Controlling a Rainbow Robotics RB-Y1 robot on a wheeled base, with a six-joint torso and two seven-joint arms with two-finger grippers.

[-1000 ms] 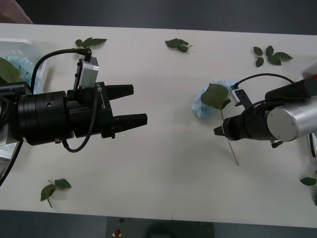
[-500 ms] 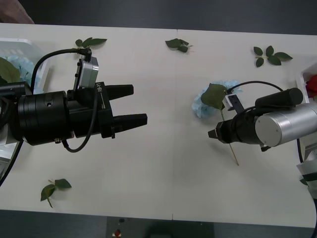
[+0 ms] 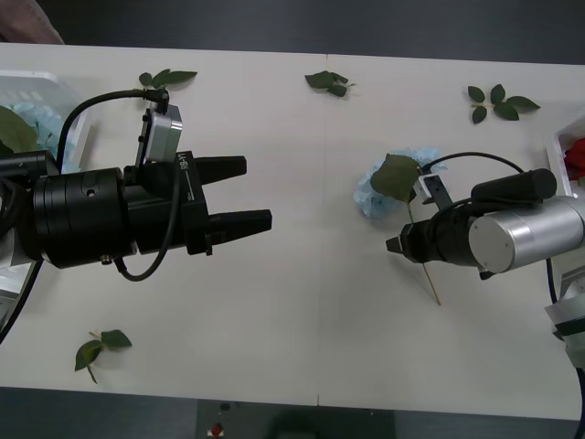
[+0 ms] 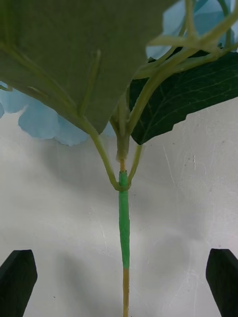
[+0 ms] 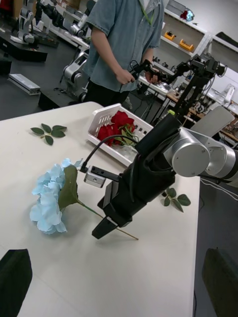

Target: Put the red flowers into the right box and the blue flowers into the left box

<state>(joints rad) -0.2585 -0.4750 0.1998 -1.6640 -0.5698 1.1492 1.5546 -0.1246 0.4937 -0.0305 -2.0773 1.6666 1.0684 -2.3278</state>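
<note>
Blue flower on table: one pale blue cluster (image 3: 377,187) lay on the white table (image 3: 311,311), right of centre, its stem (image 4: 124,237) running back toward the robot.
Right gripper: the right gripper (image 3: 397,246) hovered low over that stem; in the right wrist view its black fingers (image 4: 17,280) stood spread on either side of the stem, touching nothing.
Left gripper: the left gripper (image 3: 259,194) hung above the table left of centre, jaws apart and empty, well apart from the flower.
Left box: the ribbed tray (image 3: 41,91) sat at the table's far left edge, with blue petals (image 3: 37,123) and a big leaf already inside.
Right box: the white tray (image 5: 106,119) sat at the far right; red roses (image 5: 115,126) lay in it.
Strays: loose leaf sprigs (image 3: 498,101) lay scattered around the table.
Progress: I saw no red roses left on the table, so that half looked done. Of the blue ones, this single cluster seemed the last to go, and it still needed to be gripped, carried across and dropped in the left box.
</note>
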